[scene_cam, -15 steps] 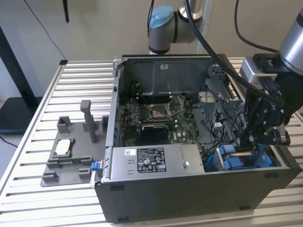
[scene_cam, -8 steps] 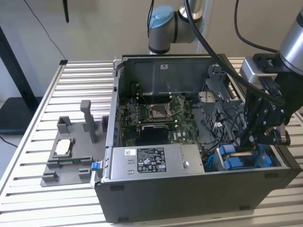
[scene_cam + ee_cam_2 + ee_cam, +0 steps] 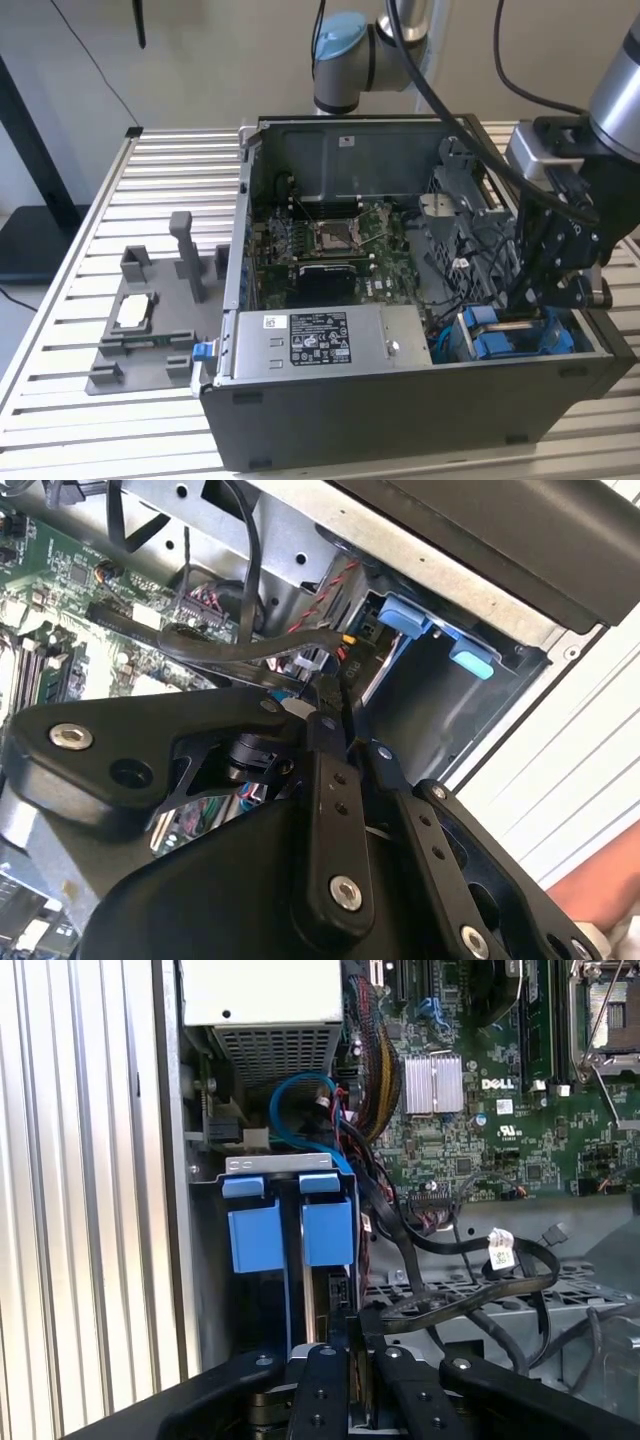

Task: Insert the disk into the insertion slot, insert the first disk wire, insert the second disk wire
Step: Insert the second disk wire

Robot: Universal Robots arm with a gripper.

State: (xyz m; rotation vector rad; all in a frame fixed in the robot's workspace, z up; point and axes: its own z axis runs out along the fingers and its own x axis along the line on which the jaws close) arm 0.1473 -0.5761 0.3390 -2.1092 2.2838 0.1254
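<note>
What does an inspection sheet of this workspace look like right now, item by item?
Surface: slatted metal table carrying an open computer case.
Job's things: disk's blue carrier tabs seated in the bay at the case corner; the drive body is hidden.
Clutter: grey fixture on the exterior view's left, holding a small chip.
Gripper: gripper lowered into the case just above the blue tabs; its fingers stand close together on a dark cable end.
Cables: black cables looped beside the bay; a blue cable near the power supply.
Surroundings: pale wall.
</note>
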